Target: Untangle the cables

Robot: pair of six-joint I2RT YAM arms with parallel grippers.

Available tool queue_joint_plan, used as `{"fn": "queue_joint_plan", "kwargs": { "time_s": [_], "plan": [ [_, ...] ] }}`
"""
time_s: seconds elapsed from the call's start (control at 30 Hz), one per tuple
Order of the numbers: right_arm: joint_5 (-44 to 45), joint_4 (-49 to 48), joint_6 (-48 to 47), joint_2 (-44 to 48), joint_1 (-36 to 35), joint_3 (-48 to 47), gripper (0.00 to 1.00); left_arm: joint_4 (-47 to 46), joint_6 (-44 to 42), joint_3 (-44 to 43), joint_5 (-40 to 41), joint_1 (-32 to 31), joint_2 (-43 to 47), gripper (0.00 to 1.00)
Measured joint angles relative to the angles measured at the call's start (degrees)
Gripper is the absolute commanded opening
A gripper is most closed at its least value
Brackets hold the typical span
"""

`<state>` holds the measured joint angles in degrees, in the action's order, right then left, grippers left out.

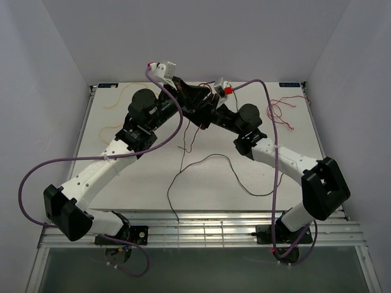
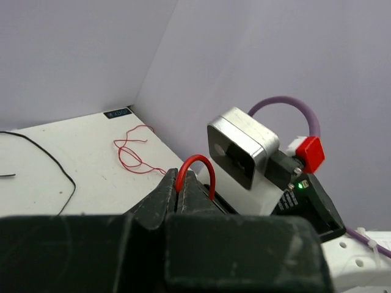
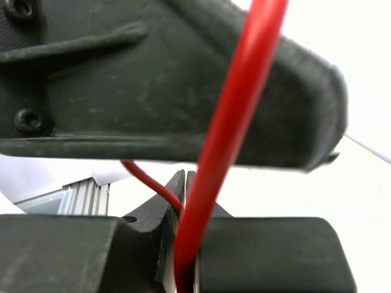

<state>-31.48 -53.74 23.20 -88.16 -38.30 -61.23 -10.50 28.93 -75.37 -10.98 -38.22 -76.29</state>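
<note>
Both grippers meet above the back middle of the table. My left gripper (image 1: 197, 113) (image 2: 181, 183) is shut on a thin red cable (image 2: 197, 160), which arches out of its jaws in a small loop. My right gripper (image 1: 211, 117) (image 3: 185, 183) is shut on the same red cable (image 3: 235, 110), just below the left gripper's black finger (image 3: 153, 91). The cable's ends hang down to the table (image 1: 193, 137). A black cable (image 1: 211, 155) lies loose in a wide curve in the table's middle. A second red cable (image 1: 280, 110) (image 2: 131, 152) lies curled at the back right. A yellow cable (image 1: 119, 97) lies at the back left.
White walls close the table in on the left, back and right. The right arm's wrist camera (image 2: 238, 146) sits close beside the left gripper. Thick purple arm cables (image 1: 177, 116) loop over both arms. A slotted metal rail (image 1: 201, 229) runs along the near edge.
</note>
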Motion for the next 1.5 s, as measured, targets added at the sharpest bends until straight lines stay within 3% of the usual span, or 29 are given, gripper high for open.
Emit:
{"fn": "queue_joint_plan", "kwargs": {
  "time_s": [0.03,0.07,0.13,0.17,0.3,0.57,0.8,0.9,1.03,1.23,1.4,1.5],
  "plan": [
    [1.31,1.49,-0.26,0.63,-0.37,0.04,0.08,-0.28,0.00,0.02,0.70,-0.09,0.00,0.14],
    [2.56,3.26,-0.76,1.33,-0.66,0.09,0.08,-0.35,-0.17,0.02,1.38,-0.17,0.00,0.40],
    [4.52,6.40,-1.27,2.84,-0.22,0.11,0.08,-0.24,-0.85,0.02,2.89,-0.31,0.07,0.62],
    [5.29,7.72,-1.29,3.56,0.61,0.11,0.08,0.17,-1.03,0.11,3.78,-0.33,0.11,0.78],
    [6.75,12.09,-1.49,5.49,6.82,-0.02,0.08,2.60,-2.38,0.57,7.54,-0.52,0.70,0.98],
    [13.60,27.19,-7.93,5.99,22.43,-9.29,0.08,9.01,-5.60,0.33,16.37,-0.52,2.08,0.98],
    [23.54,37.90,-20.24,-0.07,34.01,-32.30,0.08,17.16,-6.88,0.33,26.21,-0.52,1.90,0.98],
    [31.82,41.79,-29.40,-5.62,35.36,-42.77,0.08,21.51,-6.73,0.22,28.89,0.20,0.92,0.98],
    [40.70,45.42,-39.87,-13.14,36.15,-49.99,0.08,26.64,-4.94,0.09,28.02,3.91,-2.27,0.98],
    [48.83,48.74,-52.24,-26.12,36.76,-50.99,0.08,31.23,-2.40,0.09,24.79,10.51,-7.32,0.98],
    [53.13,52.98,-55.98,-37.92,36.83,-51.84,0.09,32.94,-1.40,-0.26,22.67,12.85,-8.90,0.98],
    [52.78,57.05,-54.86,-43.01,36.85,-52.35,0.22,33.22,-1.42,-0.94,22.16,13.38,-9.73,0.98]
  ]
}}
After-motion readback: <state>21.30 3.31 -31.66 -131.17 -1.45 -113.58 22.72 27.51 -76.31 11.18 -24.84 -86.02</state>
